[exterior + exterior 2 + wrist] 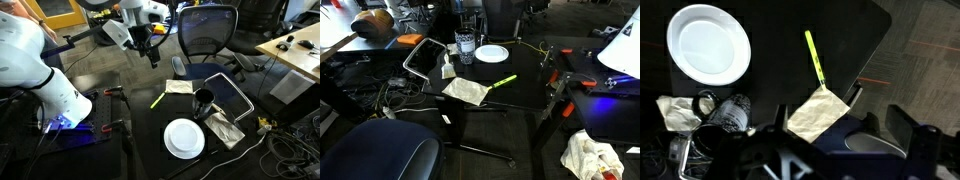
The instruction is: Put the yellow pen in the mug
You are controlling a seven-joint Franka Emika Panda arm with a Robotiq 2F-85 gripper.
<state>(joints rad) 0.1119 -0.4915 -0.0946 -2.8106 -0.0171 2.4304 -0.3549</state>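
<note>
1. Gripper (152, 57): is hanging in the upper centre of an exterior view, well above the surface and apart from everything on it. In the wrist view the gripper (845, 150) is showing as dark shapes along the bottom edge, its fingers standing apart with nothing between them.

2. Yellow pen (157, 100): is lying flat on the black surface (150, 130), untouched. In the wrist view the yellow pen (814, 57) is sitting upper centre, slanting down to the right. In an exterior view the yellow pen (504, 81) is lying near the middle of the frame. Its lower end is resting just beside the folded napkin (820, 112); whether they are touching cannot be told.

3. Mug (203, 100): is standing upright, to the right of the pen and well apart from it. In the wrist view the mug (733, 115) is sitting lower left, under the plate. In an exterior view the mug (465, 45) is appearing top centre.

4. White plate (184, 138): is resting on the surface near the mug, and is filling the upper left of the wrist view (708, 45).

5. Crumpled cloth (675, 112): is lying left of the mug.
</note>
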